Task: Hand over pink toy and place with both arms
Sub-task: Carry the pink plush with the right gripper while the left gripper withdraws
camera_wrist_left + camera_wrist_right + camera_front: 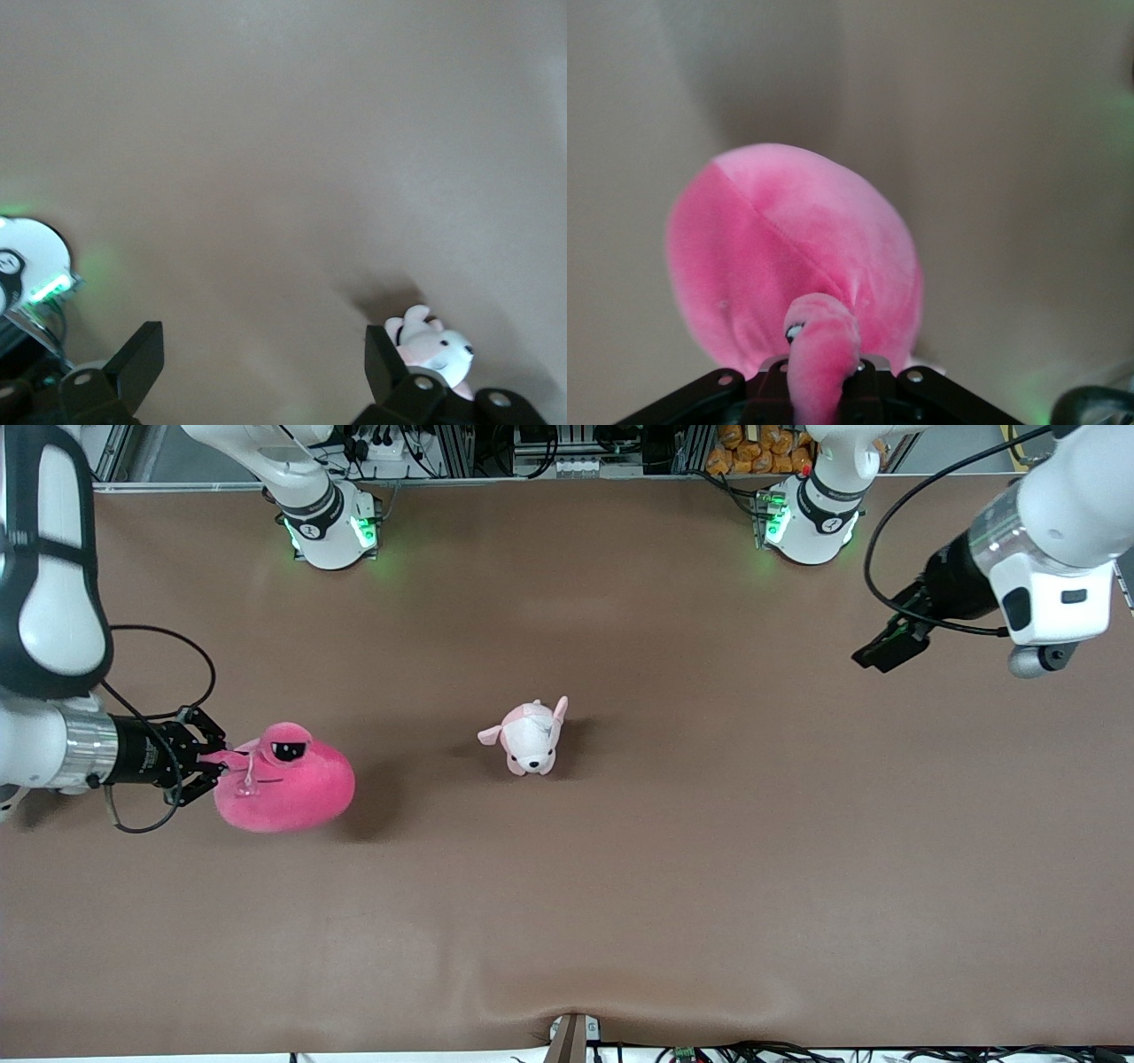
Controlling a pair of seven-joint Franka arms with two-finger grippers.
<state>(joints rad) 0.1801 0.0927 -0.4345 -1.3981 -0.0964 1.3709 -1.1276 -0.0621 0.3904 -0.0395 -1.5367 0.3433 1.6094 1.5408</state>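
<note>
The pink toy (288, 779) is a round hot-pink plush with black eyes, at the right arm's end of the table. My right gripper (215, 767) is shut on one of its small ear flaps, and the toy hangs from it well above the cloth. In the right wrist view the flap (822, 354) fills the jaws and the toy's body (788, 257) bulges out past my right gripper (824, 376). My left gripper (889, 648) is open and empty, up in the air over the left arm's end of the table; the left wrist view (263, 361) shows its fingers wide apart.
A small pale pink-and-white plush puppy (530, 737) stands near the middle of the brown table (620, 886); it also shows in the left wrist view (438, 347). The arm bases (332, 527) (806, 522) glow green along the table's back edge.
</note>
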